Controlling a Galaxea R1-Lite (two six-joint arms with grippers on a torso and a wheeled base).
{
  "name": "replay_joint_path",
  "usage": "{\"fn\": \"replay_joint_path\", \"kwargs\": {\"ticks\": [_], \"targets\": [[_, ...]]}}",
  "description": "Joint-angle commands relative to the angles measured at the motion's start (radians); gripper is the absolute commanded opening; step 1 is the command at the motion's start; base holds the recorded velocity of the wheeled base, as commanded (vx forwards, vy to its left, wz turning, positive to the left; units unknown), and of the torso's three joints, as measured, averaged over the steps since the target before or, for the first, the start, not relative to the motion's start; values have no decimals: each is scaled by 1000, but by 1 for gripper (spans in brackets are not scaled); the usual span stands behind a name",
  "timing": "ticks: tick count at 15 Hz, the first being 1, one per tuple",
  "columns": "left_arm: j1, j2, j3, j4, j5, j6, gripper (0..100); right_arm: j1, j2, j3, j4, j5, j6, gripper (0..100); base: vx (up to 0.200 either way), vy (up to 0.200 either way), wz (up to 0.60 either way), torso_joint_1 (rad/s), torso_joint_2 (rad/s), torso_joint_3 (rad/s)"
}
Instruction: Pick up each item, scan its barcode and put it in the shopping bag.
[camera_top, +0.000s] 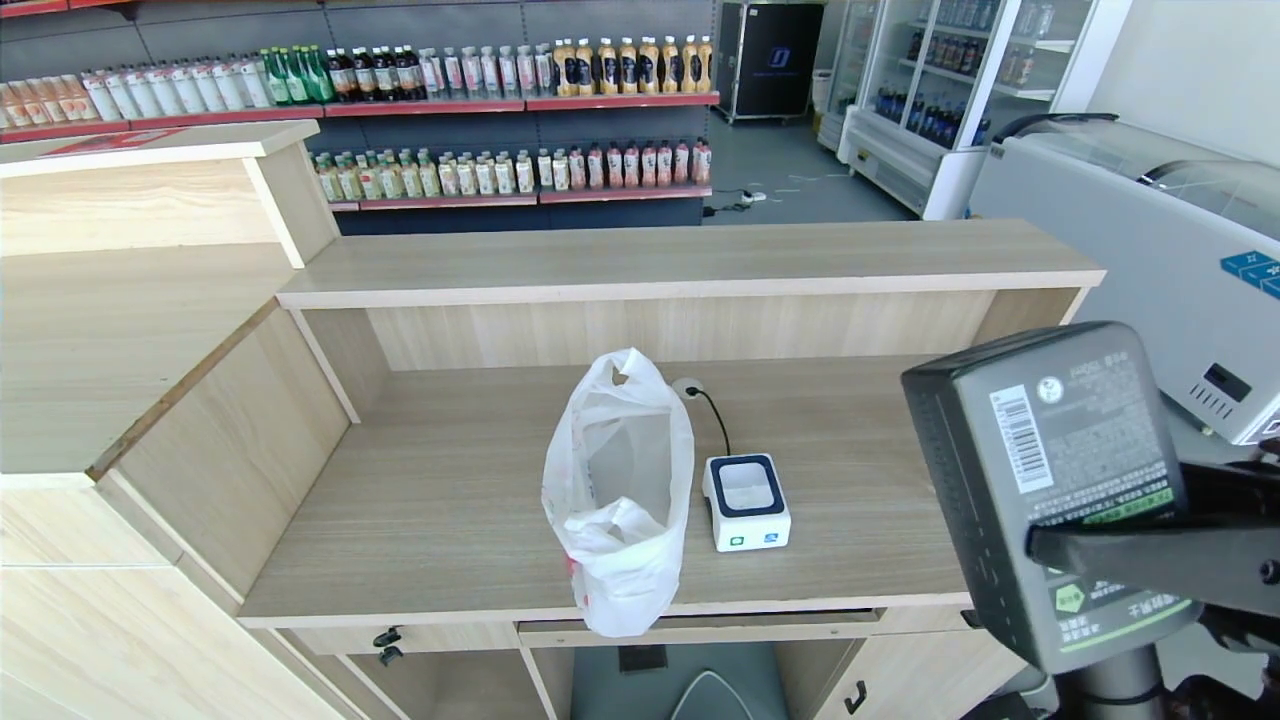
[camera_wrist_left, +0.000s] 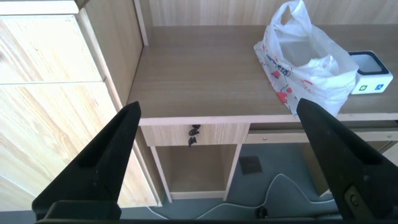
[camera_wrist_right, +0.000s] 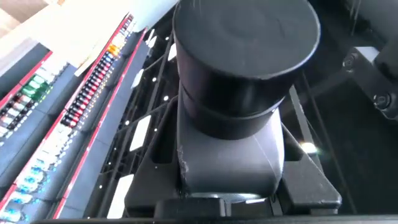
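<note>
On my bench (camera_top: 440, 500) the shopping bag (camera_top: 620, 490) stands near the front edge, with the scanner (camera_top: 746, 500) just beside it on the right. Farther right and nearer me, the box (camera_top: 1050, 480) sits in my right gripper (camera_top: 1100, 545).

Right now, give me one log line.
right gripper: shut on dark box, barcode visible | left gripper: open, empty | shopping bag: open, beside scanner

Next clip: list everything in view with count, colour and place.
bag: one, white, mid counter, mouth open
scanner: one, white, dark-rimmed, just right of bag
cable: one, black, scanner to counter's back
counter: one, light wood, ahead
item: one, dark grey, barcode label, raised at right
bottles: many, mixed colours, along back wall
coolers: at least two, white, back right
freezer: one, white, right
left end effector: one, black, open, before counter's front
right end effector: one, black, shut on item
</note>
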Motion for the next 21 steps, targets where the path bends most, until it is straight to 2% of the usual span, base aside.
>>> {"fn": "replay_joint_path", "kwargs": {"ticks": [1, 6, 10, 21], "targets": [[0, 0, 0, 0, 0, 0, 100, 40, -38, -2, 5, 0, 6, 0, 0, 0, 0, 0, 0, 0], [0, 0, 0, 0, 0, 0, 100, 34, -92, 1, 71, 3, -24, 0, 0, 0, 0, 0, 0, 0], [0, 0, 0, 0, 0, 0, 100, 23, -144, -2, 192, 5, -94, 0, 0, 0, 0, 0, 0, 0], [0, 0, 0, 0, 0, 0, 100, -6, -162, -2, 194, 32, -94, 0, 0, 0, 0, 0, 0, 0]]}}
